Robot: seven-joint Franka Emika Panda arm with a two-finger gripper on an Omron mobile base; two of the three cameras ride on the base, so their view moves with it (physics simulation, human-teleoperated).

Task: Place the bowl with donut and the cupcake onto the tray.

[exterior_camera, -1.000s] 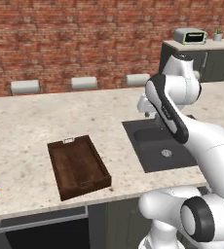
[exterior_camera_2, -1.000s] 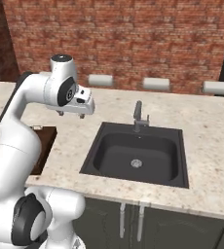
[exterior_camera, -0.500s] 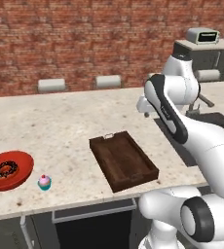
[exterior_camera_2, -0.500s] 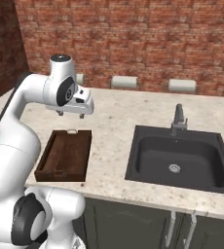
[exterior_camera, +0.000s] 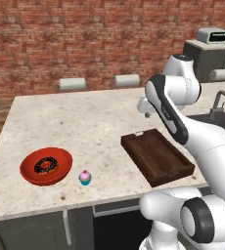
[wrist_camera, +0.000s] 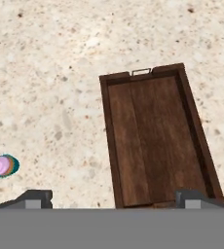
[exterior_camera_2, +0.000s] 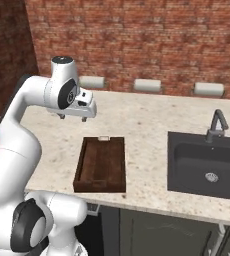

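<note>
Left base view showed the bowl (donut inside) beside the cupcake. The gripper hung spread wide and empty above the tray.

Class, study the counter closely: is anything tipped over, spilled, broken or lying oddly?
Nothing stands out. The dark brown wooden tray lies flat and bare, the chocolate-iced ring donut sits inside the red round bowl, and the tiny pink-frosted cupcake stands upright beside the bowl.

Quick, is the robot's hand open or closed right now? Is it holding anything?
Gripper: open and holding nothing, up above the tray.
</note>
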